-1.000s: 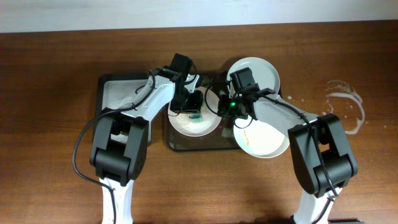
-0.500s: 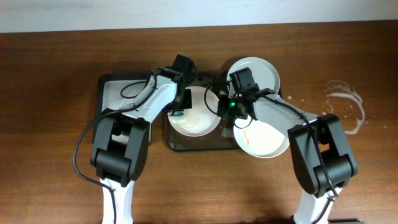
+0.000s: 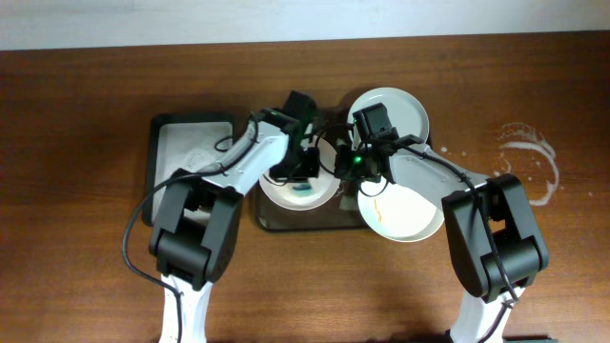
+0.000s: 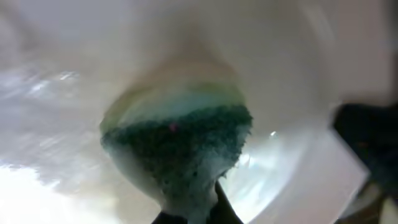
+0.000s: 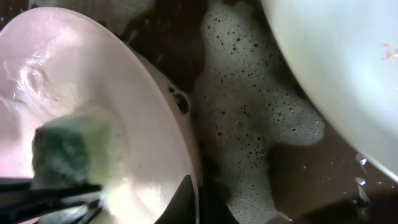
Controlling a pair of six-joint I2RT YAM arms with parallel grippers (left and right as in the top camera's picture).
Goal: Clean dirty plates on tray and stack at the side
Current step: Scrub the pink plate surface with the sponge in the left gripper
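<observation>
Scrubbing plate [image 3: 278, 196] in tray [image 3: 297, 222] with sponge [image 3: 301, 189] pinched in left gripper [image 3: 303, 180], rim nipped by right gripper [image 3: 343, 177] (both clamped tight); press sponge flat, sweep firm circles over whole face, hold rim steady.

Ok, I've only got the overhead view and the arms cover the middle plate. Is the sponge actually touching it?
Observer: Yes. The left wrist view shows the green sponge pressed against the wet white inside of the plate.
Operator: And the other arm, is it steadying that plate?
Observer: The right wrist view shows the right end effector shut on the plate's rim, at its edge.
Operator: Any suds on the tray itself?
Observer: Yes, a patch of bubbly foam lies on the dark tray, between that plate and the neighbouring plate.
</observation>
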